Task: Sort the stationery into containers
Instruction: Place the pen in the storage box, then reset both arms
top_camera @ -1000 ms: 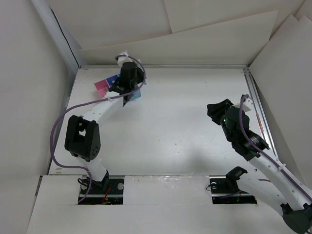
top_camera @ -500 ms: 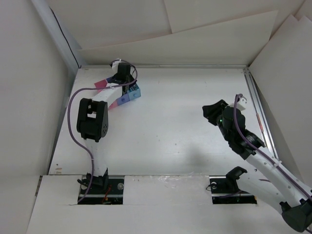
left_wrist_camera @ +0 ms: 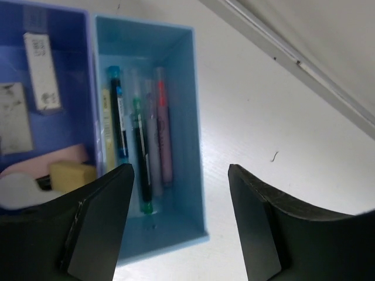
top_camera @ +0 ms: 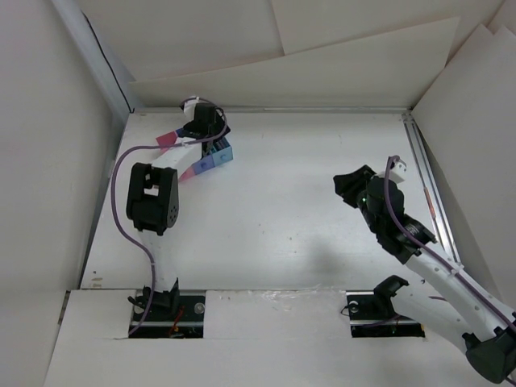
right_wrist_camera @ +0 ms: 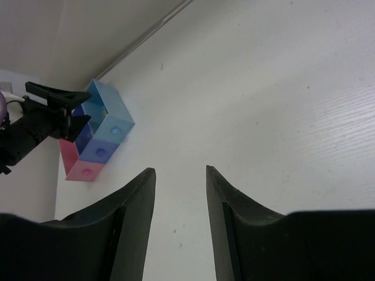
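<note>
The pens lie lengthwise and side by side in the light blue bin (left_wrist_camera: 197, 146): a dark pen with a blue cap (left_wrist_camera: 117, 117), a green pen (left_wrist_camera: 141, 161), a pale purple pen (left_wrist_camera: 151, 126) and a pink pen (left_wrist_camera: 164, 137). The dark blue bin (left_wrist_camera: 64, 23) adjoins it and holds a white box, a pale printed item, a pink and white item and a tan block (left_wrist_camera: 73, 174). The pink bin (right_wrist_camera: 87, 170) closes the row on the other side of the dark blue one. The three joined bins stand on the desk (top_camera: 290, 201) near its far left corner.

My left gripper (left_wrist_camera: 179, 175) hangs directly over the light blue bin. Its fingers are spread apart and hold nothing.

My right gripper (right_wrist_camera: 180, 172) is well apart from the bins, over the right half of the desk. Its fingers are also spread, with nothing between them. Its camera faces the bin row across bare desk surface.
</note>
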Motion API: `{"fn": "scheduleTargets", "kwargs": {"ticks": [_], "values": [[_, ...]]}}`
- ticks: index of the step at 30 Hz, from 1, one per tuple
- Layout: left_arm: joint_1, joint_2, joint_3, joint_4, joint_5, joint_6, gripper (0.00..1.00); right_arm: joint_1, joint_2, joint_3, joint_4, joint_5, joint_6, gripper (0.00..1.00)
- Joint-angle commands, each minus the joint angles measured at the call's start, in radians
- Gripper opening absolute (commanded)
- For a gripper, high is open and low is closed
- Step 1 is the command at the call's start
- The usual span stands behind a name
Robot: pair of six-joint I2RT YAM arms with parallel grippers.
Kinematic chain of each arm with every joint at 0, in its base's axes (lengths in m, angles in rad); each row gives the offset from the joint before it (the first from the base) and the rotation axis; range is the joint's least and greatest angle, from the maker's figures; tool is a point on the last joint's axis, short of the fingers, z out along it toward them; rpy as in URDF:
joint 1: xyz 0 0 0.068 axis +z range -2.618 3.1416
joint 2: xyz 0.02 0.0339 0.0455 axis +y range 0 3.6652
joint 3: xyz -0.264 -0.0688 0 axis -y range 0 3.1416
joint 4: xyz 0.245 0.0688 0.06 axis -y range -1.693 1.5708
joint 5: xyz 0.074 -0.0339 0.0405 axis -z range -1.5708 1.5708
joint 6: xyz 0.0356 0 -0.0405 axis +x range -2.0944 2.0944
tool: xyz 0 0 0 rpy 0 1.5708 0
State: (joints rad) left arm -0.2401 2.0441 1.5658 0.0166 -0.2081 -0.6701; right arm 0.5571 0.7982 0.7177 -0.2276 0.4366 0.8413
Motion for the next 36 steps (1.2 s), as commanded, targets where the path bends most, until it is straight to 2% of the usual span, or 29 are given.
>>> {"fn": "scheduleTargets", "kwargs": {"ticks": [1, 4, 8, 10, 11, 16, 20, 25, 31, 36], "values": [[0.004, -0.18, -0.077, 0.077, -0.028, 0.006, 0.63, -0.005, 0.002, -0.003, 0.059, -0.004, -0.01, 0.46], [-0.034, -0.307, -0.134, 0.123, -0.068, 0.016, 0.63, -0.005, 0.012, -0.012, 0.059, -0.004, -0.01, 0.46], [-0.149, -0.489, -0.333, 0.207, -0.134, 0.04, 0.63, -0.005, 0.021, -0.021, 0.068, -0.004, -0.01, 0.46], [-0.182, -0.56, -0.419, 0.246, -0.117, 0.049, 0.68, -0.005, 0.032, -0.021, 0.068, 0.005, -0.01, 0.48], [-0.195, -0.626, -0.465, 0.3, -0.091, 0.062, 0.99, -0.005, 0.041, -0.021, 0.068, 0.005, -0.01, 0.52], [-0.205, -0.811, -0.728, 0.336, 0.033, 0.05, 1.0, -0.005, 0.072, -0.021, 0.068, 0.016, -0.019, 0.99], [-0.205, -0.991, -0.897, 0.39, 0.14, 0.064, 1.0, -0.005, 0.107, -0.021, 0.086, 0.016, -0.028, 0.99], [-0.205, -1.254, -1.018, 0.37, 0.11, 0.008, 1.0, 0.004, 0.128, -0.021, 0.1, 0.016, -0.028, 0.99], [-0.196, -1.339, -1.021, 0.182, 0.015, -0.012, 1.0, 0.013, 0.139, -0.021, 0.122, 0.007, -0.028, 0.99], [-0.196, -1.391, -1.043, 0.137, -0.063, -0.022, 1.0, 0.013, 0.139, -0.031, 0.131, -0.013, -0.038, 0.99]]}}
